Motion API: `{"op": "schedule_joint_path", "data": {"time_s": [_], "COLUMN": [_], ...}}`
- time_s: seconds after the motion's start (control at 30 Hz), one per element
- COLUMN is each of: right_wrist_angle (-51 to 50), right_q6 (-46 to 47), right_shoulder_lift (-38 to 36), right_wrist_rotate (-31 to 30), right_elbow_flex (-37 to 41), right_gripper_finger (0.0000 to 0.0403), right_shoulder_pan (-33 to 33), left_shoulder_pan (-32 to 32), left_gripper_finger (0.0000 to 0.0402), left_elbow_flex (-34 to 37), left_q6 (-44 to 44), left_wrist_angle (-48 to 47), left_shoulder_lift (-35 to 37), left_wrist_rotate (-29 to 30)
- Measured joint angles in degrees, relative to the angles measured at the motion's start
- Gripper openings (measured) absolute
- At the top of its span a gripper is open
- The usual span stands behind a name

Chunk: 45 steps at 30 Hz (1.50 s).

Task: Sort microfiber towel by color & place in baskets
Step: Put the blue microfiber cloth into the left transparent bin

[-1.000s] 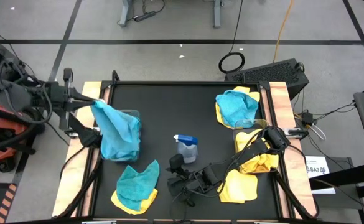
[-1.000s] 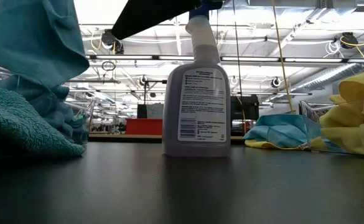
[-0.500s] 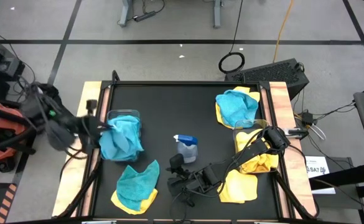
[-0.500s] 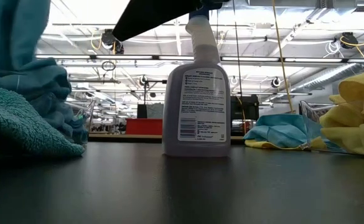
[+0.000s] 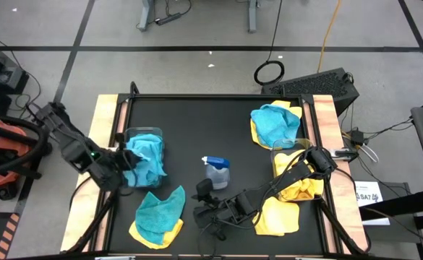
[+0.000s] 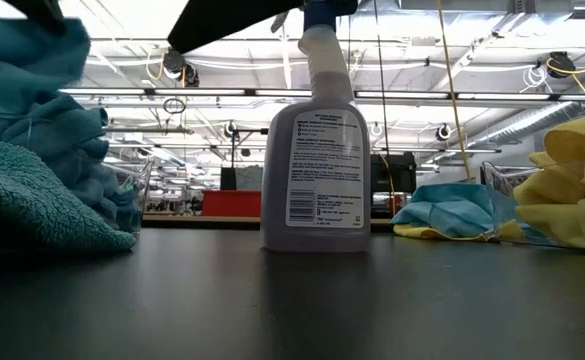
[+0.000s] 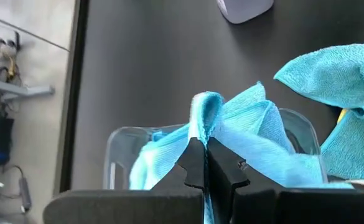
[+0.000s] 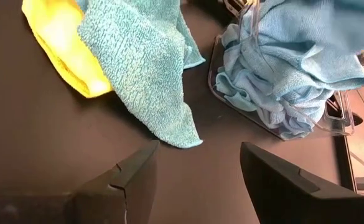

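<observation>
The left gripper is pinched tight on a fold of a teal towel that lies bunched in the clear basket at the counter's left edge, the basket's long side running near to far. Nearer, a second teal towel lies flat over a yellow one, its two pointed corners aimed toward the far side. At the far right a teal towel is heaped on a yellow cloth, just by the other basket, which holds yellow towels; another yellow towel lies spread on the near right. The right gripper hangs well above the counter at the near middle with its fingers apart and nothing between them, just this side of the spray bottle. The counter is bare black across the far middle, leaving open room between the two baskets
</observation>
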State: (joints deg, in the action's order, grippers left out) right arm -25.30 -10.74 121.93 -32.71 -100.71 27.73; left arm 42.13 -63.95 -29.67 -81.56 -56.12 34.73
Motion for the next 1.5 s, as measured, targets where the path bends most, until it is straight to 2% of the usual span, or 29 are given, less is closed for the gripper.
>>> {"op": "schedule_joint_path", "data": {"time_s": [0.57, 0.73, 1.03, 1.5], "right_wrist_angle": [0.71, 0.68, 0.66, 0.07], "right_q6": [0.08, 0.35, 0.45, 1.17], "right_shoulder_lift": [0.00, 0.00, 0.00, 0.00], "right_wrist_rotate": [0.00, 0.00, 0.00, 1.25], "right_elbow_flex": [0.00, 0.00, 0.00, 0.00], "right_gripper_finger": [0.0215, 0.0215, 0.0215, 0.0215], "right_shoulder_pan": [0.02, 0.02, 0.07, 0.50], "left_shoulder_pan": [-16.43, -21.81, -30.48, -38.95], "left_gripper_finger": [0.0002, 0.0024, 0.0037, 0.0041], "left_elbow_flex": [18.43, 23.50, 23.59, 23.24], "left_q6": [1.70, 1.65, 3.25, 9.31], "left_wrist_angle": [14.64, 17.21, 19.19, 21.29], "left_shoulder_lift": [0.00, -0.03, -4.24, -19.89], "left_wrist_rotate": [-14.29, -17.13, -23.84, -31.50]}}
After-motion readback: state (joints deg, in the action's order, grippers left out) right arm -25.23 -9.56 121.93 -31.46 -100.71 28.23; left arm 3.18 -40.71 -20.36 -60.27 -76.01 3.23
